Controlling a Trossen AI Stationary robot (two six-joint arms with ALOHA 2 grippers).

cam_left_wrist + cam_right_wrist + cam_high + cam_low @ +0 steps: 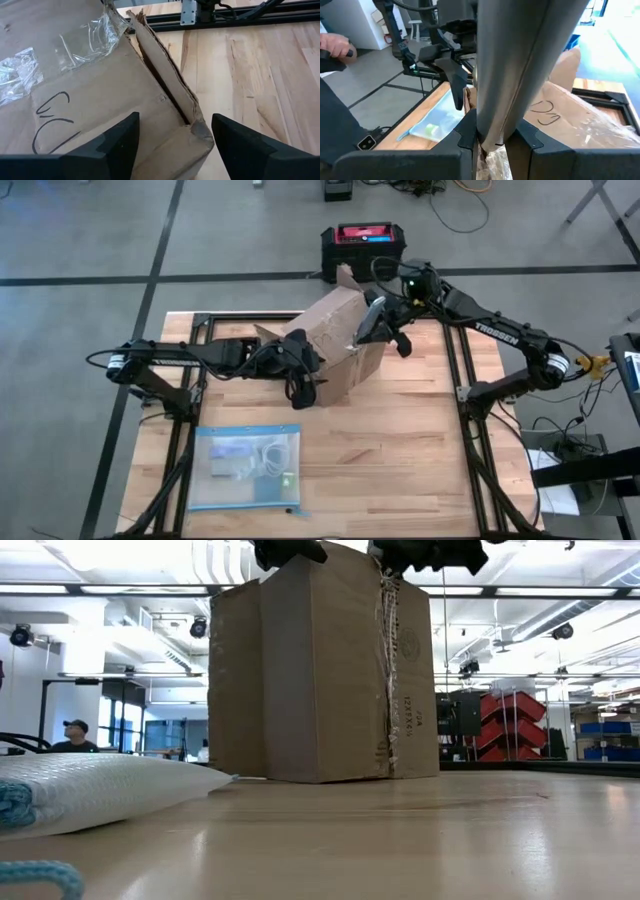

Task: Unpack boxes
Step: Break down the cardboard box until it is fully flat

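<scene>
The brown cardboard box point(338, 345) stands upright on the wooden table, with clear tape point(85, 37) on its top face and a flap raised at its far side point(345, 280). My left gripper point(172, 135) is open at the box's near left top corner point(195, 130), one finger on each side of it; whether they touch it does not show. My right gripper point(494, 137) hovers over the box's far right top, shut on a long grey flat piece point(368, 320). In the low view the box point(330, 670) fills the middle, with both grippers dark at its top. My right gripper pinches the long grey flat piece between its two fingers, which close on its narrow part point(492, 127). The piece runs on past the fingertips and widens point(530, 30), lifted above the box top. Crinkled clear plastic point(496, 165) shows right under the fingers.
A clear blue-edged bag point(245, 468) with small items lies near the table's front left; it shows as a white bubble pack point(90, 790) in the low view. A black crate with a red top point(363, 242) stands on the floor beyond the far edge. Bare wood lies front right.
</scene>
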